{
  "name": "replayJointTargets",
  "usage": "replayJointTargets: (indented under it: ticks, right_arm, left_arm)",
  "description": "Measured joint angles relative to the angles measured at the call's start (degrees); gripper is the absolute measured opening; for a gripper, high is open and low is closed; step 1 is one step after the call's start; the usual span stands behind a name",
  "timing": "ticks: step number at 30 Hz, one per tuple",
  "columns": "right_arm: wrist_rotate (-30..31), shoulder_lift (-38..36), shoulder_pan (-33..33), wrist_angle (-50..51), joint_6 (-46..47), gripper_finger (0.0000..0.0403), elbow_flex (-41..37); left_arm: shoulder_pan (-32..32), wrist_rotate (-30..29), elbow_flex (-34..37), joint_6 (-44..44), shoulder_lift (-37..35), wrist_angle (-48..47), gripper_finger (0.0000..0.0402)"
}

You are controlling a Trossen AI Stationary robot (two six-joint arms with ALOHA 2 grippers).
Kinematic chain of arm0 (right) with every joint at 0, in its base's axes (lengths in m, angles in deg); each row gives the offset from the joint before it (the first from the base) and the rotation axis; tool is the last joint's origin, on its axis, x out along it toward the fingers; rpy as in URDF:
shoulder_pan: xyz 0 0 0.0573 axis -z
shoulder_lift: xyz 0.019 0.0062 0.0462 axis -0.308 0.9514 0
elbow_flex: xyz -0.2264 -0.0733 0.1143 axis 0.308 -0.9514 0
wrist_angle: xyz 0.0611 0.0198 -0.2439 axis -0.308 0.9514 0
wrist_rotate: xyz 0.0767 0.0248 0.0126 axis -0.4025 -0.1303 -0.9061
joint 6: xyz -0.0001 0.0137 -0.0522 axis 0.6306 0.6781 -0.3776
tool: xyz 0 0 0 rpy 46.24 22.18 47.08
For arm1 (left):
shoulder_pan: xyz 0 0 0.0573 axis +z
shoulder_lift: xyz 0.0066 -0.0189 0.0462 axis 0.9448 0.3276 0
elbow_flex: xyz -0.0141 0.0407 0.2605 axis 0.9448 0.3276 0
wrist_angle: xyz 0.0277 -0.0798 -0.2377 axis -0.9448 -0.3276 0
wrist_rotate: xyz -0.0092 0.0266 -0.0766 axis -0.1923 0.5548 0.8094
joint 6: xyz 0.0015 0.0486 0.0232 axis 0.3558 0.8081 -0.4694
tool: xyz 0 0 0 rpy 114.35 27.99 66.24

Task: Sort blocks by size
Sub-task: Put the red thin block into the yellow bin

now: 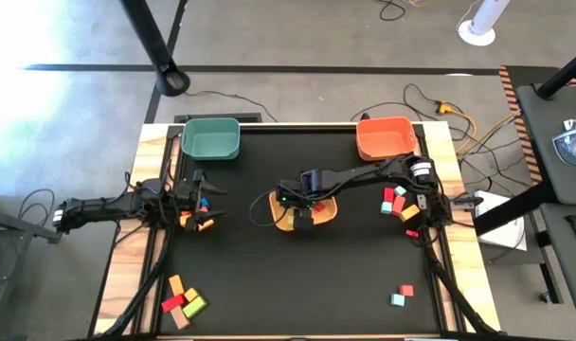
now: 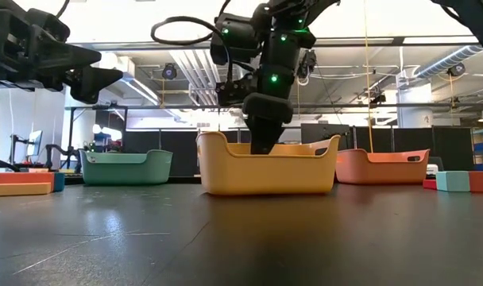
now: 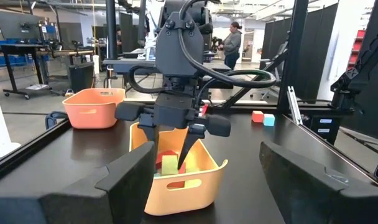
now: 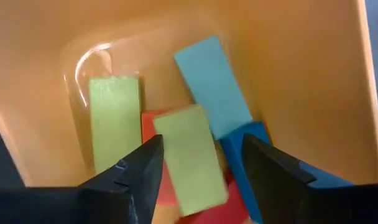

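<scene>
Yellow bin (image 2: 267, 165) is holding green, red and blue blocks (image 4: 189, 158); right gripper (image 4: 198, 168) is hanging inside, fingers spread, grasping nothing. Left gripper (image 3: 201, 180), fingers apart, is waiting nearby.

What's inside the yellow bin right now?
The yellow bin holds several blocks: two green blocks, a light blue block, a darker blue one and a red one partly covered beneath them. The right pincer hangs open just above them, hiding part of the pile.
</scene>
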Motion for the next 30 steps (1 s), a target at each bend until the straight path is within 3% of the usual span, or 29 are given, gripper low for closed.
replayJointTargets:
  ticks: [9,16,25,30]
  right_arm:
    - [2.52,-6.07,-2.75,12.85,4.50,0.0228,3.74]
    - [5.82,-15.48,-9.91,27.02,21.58,0.0242,1.78]
    - [5.04,-24.80,-19.83,31.79,46.51,0.0282,-13.92]
    - [2.47,-28.63,-20.81,31.71,47.97,0.0304,-26.23]
  left_arm:
    - [0.00,0.00,0.00,-0.01,0.02,0.01,0.0274]
    - [0.00,0.00,0.00,0.00,0.02,0.02,0.0274]
    - [-0.01,0.00,0.00,0.00,0.27,0.09,0.0274]
    - [-0.02,0.00,0.00,0.00,0.31,0.01,0.0274]
